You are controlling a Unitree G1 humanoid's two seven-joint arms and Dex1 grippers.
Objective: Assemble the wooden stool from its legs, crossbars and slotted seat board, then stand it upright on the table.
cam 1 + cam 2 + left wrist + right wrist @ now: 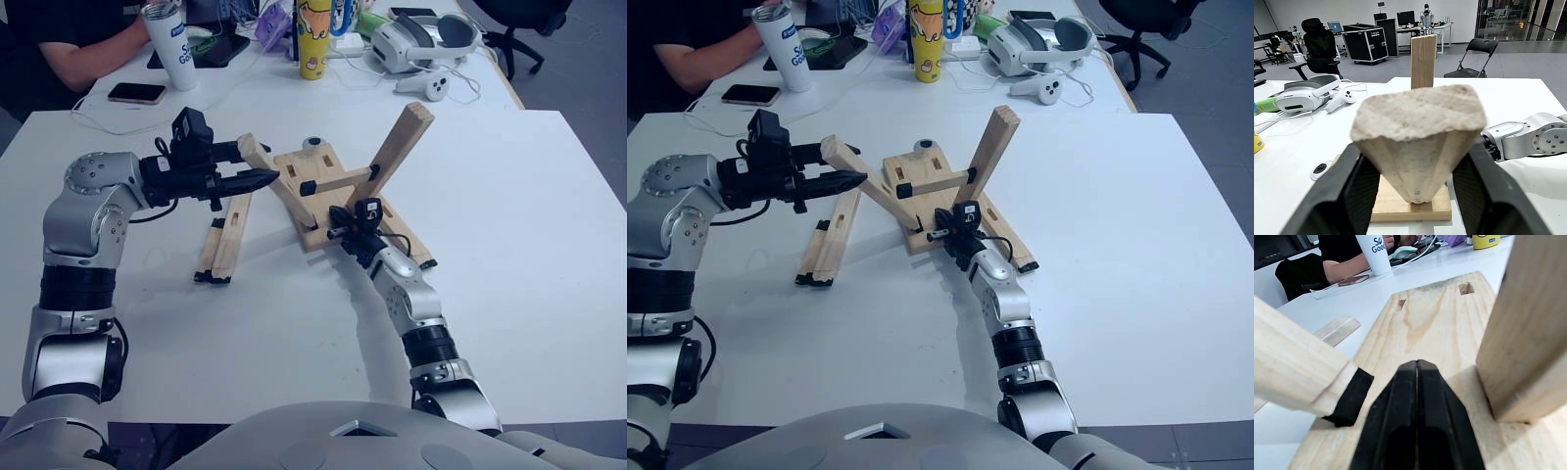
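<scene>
Two tools: left tool point(257, 178) clamped on leg point(1414, 127), right tool point(1418, 366) closed over seat board point(1435, 323).

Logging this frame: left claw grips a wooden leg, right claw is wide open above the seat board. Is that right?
Not quite. The right claw is shut tight, not open, above the seat board, as the right wrist view shows. The left claw does grip a wooden leg.

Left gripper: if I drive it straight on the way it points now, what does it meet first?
Probably the crossbar's near end, with the raised leg it joins right behind. The left gripper is shut on a slanted leg. Height is hard to judge.
</scene>
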